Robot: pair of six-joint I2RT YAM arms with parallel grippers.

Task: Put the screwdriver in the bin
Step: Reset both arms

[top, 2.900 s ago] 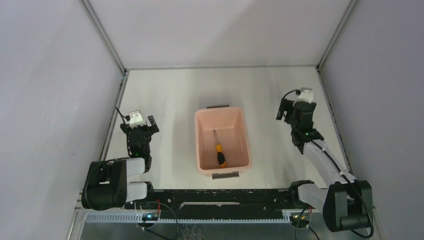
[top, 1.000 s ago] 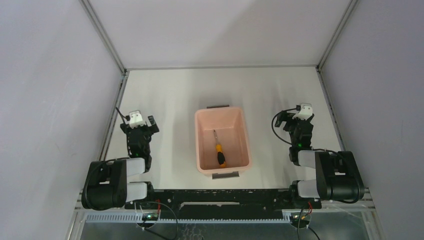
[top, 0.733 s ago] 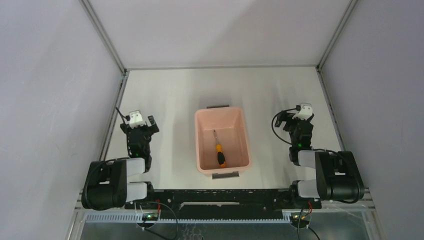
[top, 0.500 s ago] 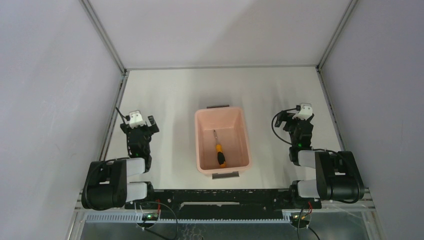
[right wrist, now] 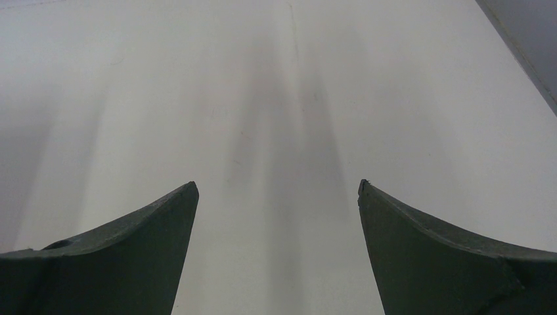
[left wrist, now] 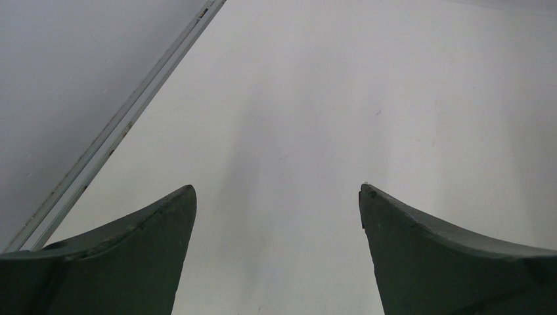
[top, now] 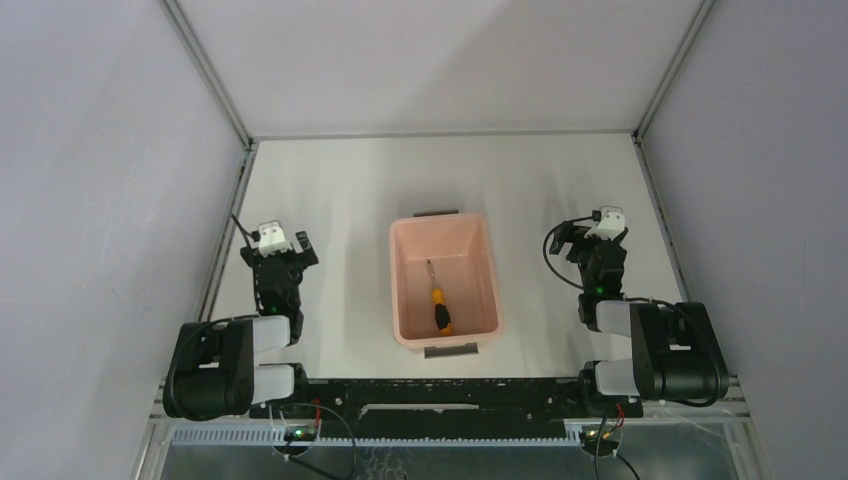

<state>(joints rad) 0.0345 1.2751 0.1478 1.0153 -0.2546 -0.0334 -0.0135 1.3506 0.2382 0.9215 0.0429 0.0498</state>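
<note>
top external: screwdriver in bin, between both grippers.

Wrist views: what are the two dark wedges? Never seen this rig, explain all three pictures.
Two robot arms are bolted at the near edge of a white table. The overhead view looks down from behind them: left arm on the left, right arm on the right. The other two pictures come from a camera on each wrist; the dark wedges are that arm's own jaws, wide open, nothing between them. Between the arms sits a pink bin, and a screwdriver with an orange and black handle lies on its floor. Neither arm holds anything.
</note>
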